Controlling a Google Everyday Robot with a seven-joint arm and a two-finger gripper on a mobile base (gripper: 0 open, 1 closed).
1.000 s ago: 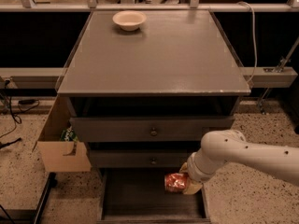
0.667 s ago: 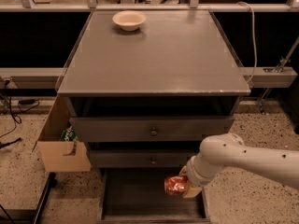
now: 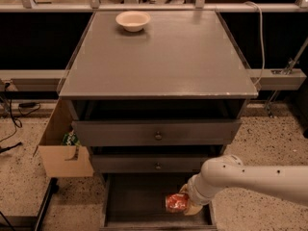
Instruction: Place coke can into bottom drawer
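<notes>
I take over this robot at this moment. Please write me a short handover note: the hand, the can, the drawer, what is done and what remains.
Hand: low in the open bottom drawer, on its right side, shut on the can.
Can: lies sideways in the hand, over the drawer floor. Whether it touches the floor cannot be told.
Done: the drawer is open and the can is inside its outline.
Left: release the can, then withdraw the arm.
The bowl on the cabinet top is not part of the job.

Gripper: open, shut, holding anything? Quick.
Gripper: closed on the coke can, which lies on its side down in the open bottom drawer.
</notes>
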